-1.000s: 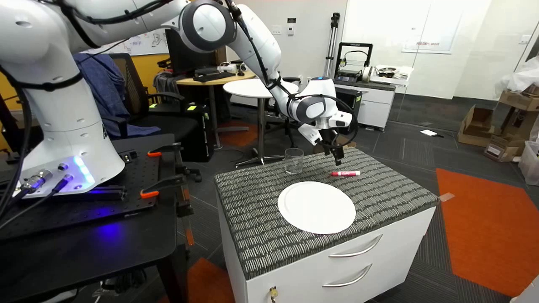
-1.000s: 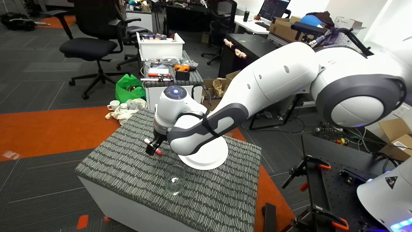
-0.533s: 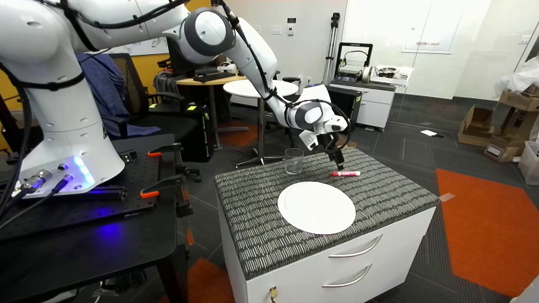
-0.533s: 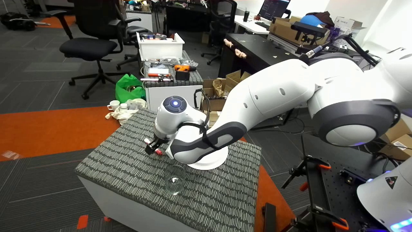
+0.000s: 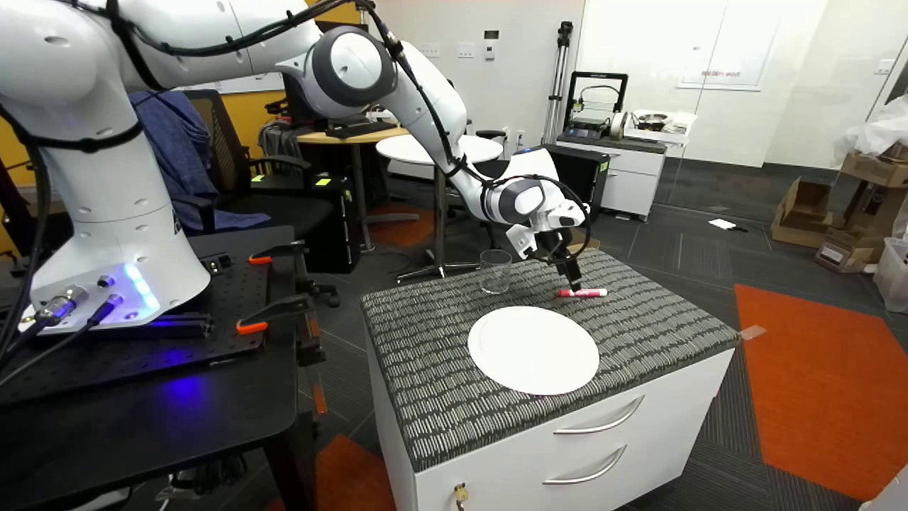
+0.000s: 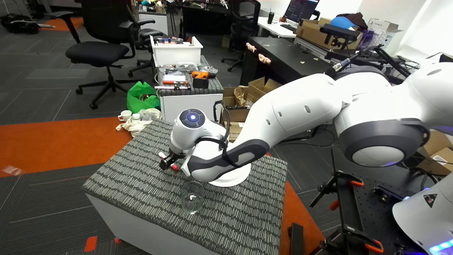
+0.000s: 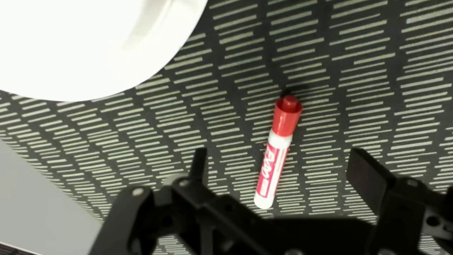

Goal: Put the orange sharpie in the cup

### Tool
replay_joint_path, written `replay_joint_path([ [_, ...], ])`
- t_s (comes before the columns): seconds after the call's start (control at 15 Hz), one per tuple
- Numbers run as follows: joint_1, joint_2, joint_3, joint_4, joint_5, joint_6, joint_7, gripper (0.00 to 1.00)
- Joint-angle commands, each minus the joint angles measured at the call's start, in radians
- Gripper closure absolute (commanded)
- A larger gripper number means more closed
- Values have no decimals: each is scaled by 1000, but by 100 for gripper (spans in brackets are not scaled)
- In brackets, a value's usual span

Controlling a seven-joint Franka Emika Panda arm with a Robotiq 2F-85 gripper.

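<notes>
The orange sharpie [image 7: 274,159] is a marker with a red cap and a white and red barrel, lying flat on the patterned cabinet top. My gripper [image 7: 277,154] stands open above it; in the wrist view the barrel shows between the two spread fingers [image 7: 368,175], touching neither as far as I can see. In an exterior view the fingertips [image 5: 573,284] are just over the marker [image 5: 594,292] and cover a little of it. Clear and upright, the cup [image 5: 495,272] is in both exterior views, apart from the gripper.
A round white plate [image 5: 533,350] lies flat near the marker and fills the upper left of the wrist view. The arm partly covers that plate [image 6: 230,177] in an exterior view. The cabinet top [image 5: 425,369] ends in a drop to the floor.
My gripper has come down closer to the marker over the last second, with its jaws still apart. The marker, cup and plate have stayed where they were.
</notes>
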Motion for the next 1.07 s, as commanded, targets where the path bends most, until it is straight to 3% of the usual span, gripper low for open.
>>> replay_joint_path([
  [0.0,-29,54,9,95,4,-20,13,0],
  [0.2,-53,79,28,136,7,-30,-3,0],
  [0.47,-79,46,82,93,4,-15,-36,0],
  [0.53,-84,46,92,94,5,-16,-41,5],
  [0.6,-89,45,100,95,6,-18,-45,17],
  [0.73,-99,45,119,97,7,-21,-61,22],
  [0.8,-102,45,124,98,8,-24,-63,31],
  [1.0,-108,45,135,99,10,-31,-64,40],
])
